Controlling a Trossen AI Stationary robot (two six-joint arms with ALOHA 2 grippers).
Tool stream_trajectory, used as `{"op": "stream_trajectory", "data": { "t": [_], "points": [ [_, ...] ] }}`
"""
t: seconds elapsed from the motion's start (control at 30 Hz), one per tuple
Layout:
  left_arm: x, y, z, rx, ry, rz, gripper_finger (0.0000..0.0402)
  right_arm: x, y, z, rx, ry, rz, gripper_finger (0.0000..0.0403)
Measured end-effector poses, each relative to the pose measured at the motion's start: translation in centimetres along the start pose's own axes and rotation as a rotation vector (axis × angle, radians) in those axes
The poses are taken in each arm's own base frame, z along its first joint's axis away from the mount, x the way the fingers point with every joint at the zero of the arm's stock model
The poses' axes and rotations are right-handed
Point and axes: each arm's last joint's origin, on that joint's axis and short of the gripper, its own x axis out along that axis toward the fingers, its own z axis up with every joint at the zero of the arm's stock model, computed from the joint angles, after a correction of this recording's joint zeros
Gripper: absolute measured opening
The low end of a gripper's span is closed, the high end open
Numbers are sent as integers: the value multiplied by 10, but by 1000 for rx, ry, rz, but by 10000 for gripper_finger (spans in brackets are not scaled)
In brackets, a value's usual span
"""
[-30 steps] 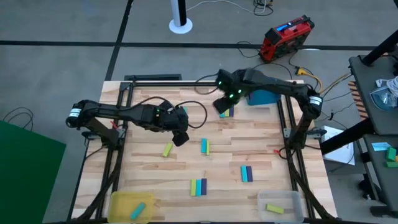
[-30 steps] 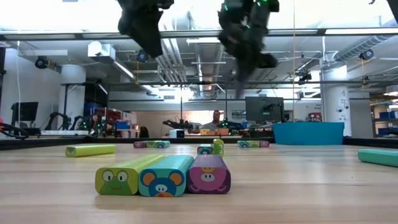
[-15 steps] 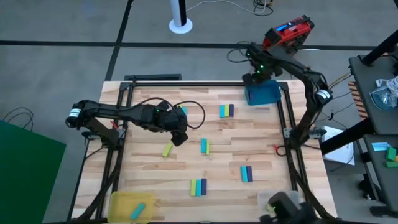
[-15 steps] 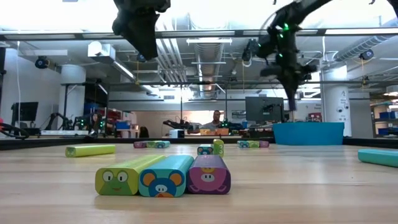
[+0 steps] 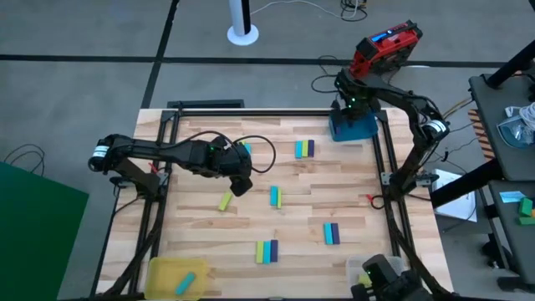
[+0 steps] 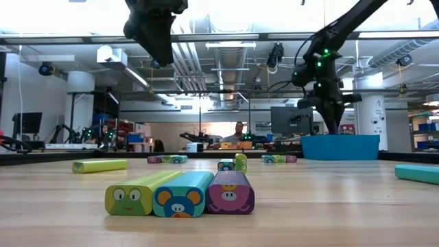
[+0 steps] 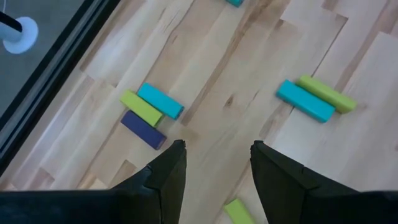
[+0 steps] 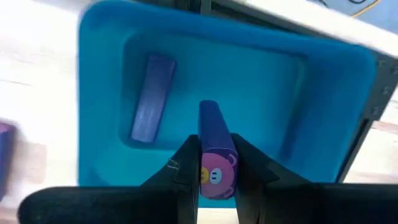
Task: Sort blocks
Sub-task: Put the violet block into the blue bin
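Wooden planks of the bench point(image 5: 351, 180) carry blocks scattered singly and in small groups, while the right end effector point(image 8: 213, 169) hangs over the blue tray point(image 8: 323, 118) at the far right corner, pinching a purple block point(image 8: 216, 155) above a second purple block point(image 8: 151, 98) already lying inside. If the fingers part while the arm is off-centre, I judge the block could clip the tray wall and tumble out. The left end effector point(image 7: 212, 163) hovers spread and empty over mid-bench, near a yellow-green block point(image 5: 225, 201).
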Motion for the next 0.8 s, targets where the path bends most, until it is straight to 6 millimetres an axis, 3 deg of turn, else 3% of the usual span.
{"op": "stream_trajectory", "data": {
  "t": [0.17,0.47,0.8],
  "points": [
    [0,0,0,-32,-2,-1,158,12,-2,-11,-42,36,-7,52],
    [0,0,0,-98,-2,-1,158,8,-7,-22,-24,-138,90,52],
    [0,0,0,-95,-2,-1,158,15,-11,-26,3,-124,88,52]
  ]
}}
